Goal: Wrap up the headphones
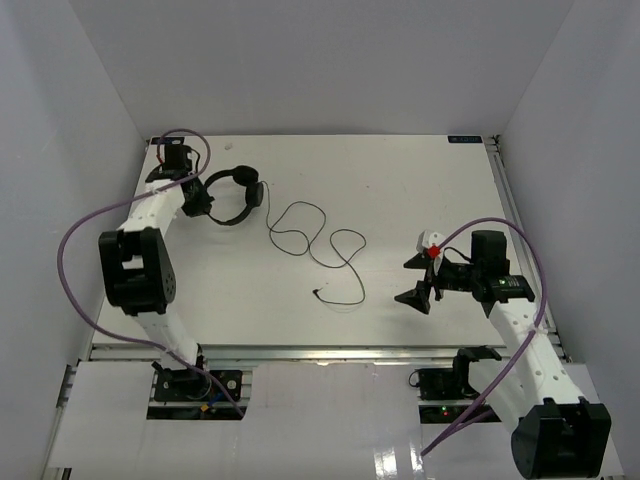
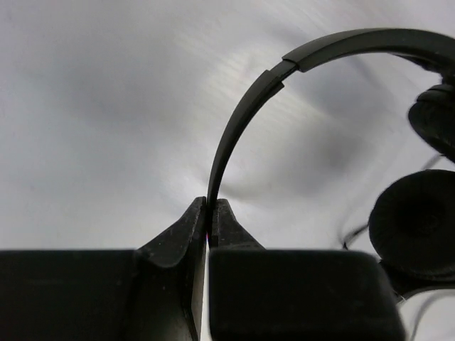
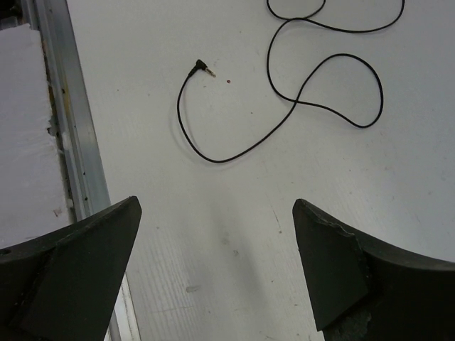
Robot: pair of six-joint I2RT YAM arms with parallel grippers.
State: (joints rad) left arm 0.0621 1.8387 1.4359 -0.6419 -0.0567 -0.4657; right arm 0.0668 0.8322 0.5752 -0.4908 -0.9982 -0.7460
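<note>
The left arm (image 1: pixel 140 255) is reaching from the lower left of the top view toward the upper left, its wrist turning right. The left gripper (image 2: pixel 208 206) is pressing its 2 fingers together on the thin band of the headphones (image 2: pixel 245 114). The right arm (image 1: pixel 535 345) is stretching from the lower right corner up to mid-right, wrist pointing left. The right gripper (image 1: pixel 411 280) is holding its 2 fingers wide apart, gripping nothing.

1. In the left wrist view, we see the headphones' (image 2: pixel 264 82) earcups (image 2: pixel 416 227) cut off at the right edge.
2. The cord (image 3: pixel 213 161) leaves the right wrist view at its far edge.
</note>
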